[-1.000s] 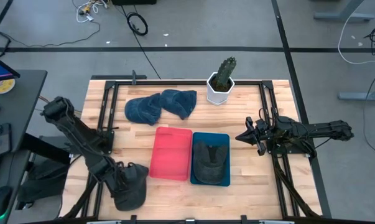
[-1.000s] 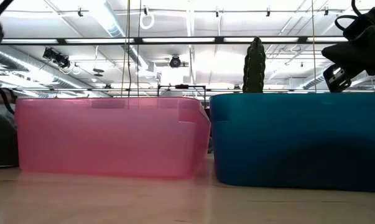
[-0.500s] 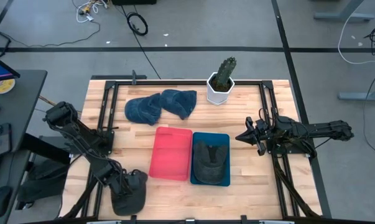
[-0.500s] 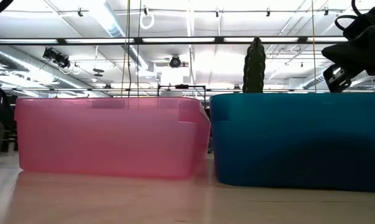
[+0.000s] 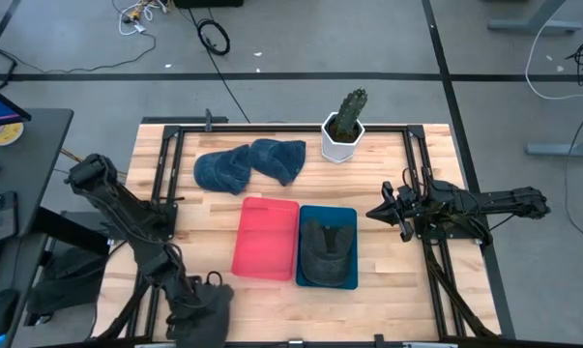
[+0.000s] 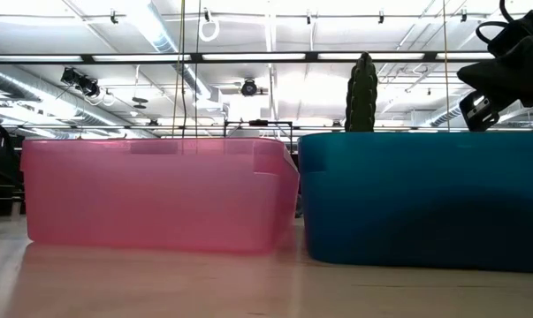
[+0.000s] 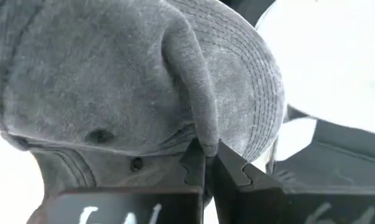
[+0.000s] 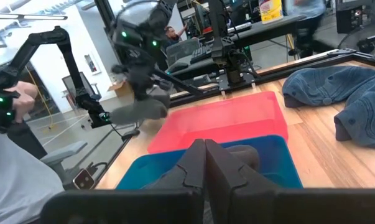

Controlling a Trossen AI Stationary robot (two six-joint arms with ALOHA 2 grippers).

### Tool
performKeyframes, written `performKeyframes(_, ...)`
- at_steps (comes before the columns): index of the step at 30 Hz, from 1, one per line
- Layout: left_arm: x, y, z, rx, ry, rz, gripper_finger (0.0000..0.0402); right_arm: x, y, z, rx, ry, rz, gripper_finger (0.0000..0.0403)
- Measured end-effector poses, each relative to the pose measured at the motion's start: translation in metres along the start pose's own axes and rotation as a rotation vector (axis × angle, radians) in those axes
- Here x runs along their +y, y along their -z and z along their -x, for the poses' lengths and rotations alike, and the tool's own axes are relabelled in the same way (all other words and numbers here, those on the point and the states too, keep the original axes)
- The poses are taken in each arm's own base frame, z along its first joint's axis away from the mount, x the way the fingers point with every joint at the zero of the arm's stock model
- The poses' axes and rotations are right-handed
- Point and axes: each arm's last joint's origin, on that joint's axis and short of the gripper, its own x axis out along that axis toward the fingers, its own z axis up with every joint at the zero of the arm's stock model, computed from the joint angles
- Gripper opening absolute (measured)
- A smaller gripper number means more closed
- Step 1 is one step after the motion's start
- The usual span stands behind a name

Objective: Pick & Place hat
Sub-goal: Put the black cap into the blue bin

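Note:
A grey hat (image 5: 211,307) is at the table's near left corner, with my left gripper (image 5: 190,293) shut on it; the left wrist view is filled by the hat (image 7: 112,81). In the right wrist view it (image 8: 140,112) hangs under the left arm, above the table. A red bin (image 5: 267,237) and a blue bin (image 5: 347,275) stand side by side mid-table, and a dark hat (image 5: 327,249) lies in the blue one. My right gripper (image 5: 371,213) waits shut to the right of the blue bin. My left gripper pinches a raised fold of the grey hat's crown (image 7: 203,134) between its two fingertips (image 7: 193,165). The brim with its stitched rows (image 7: 255,99) spreads beyond the fold. The hat hangs bunched below the fingers, seemingly clear of the table.
Two blue hats (image 5: 249,162) lie at the far side of the table, with a cactus in a white pot (image 5: 344,128) to their right. A black frame rail (image 5: 165,164) runs along the table's left side. People and other arms show beyond the table in the right wrist view.
My left gripper has moved toward the table's near edge with the grey hat. The hat looked broad and flat a second ago and is now bunched up. It has gone from the left edge of the low view.

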Motion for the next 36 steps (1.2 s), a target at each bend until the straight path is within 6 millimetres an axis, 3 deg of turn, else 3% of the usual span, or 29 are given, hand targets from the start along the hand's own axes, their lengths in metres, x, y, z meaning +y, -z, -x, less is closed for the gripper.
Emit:
performKeyframes(5, -0.017, -0.021, 0.022, -0.057, -0.039, -0.087, 0.0007, 0.0, 0.0, 0.0, -0.002, 0.0, 0.0, 0.0013)
performKeyframes(15, -0.029, -0.071, 0.079, -0.178, -0.155, -0.238, 0.0007, 0.0, 0.0, 0.0, -0.004, -0.001, 0.001, 0.0013)
performKeyframes(25, -0.005, -0.115, 0.115, -0.307, -0.223, -0.369, 0.0006, 0.0, -0.001, 0.0, -0.006, -0.001, 0.001, 0.0013)
performKeyframes(36, 0.02, -0.154, 0.136, -0.478, -0.299, -0.545, 0.0006, 0.0, 0.0, 0.0, -0.005, -0.001, 0.001, 0.0013)
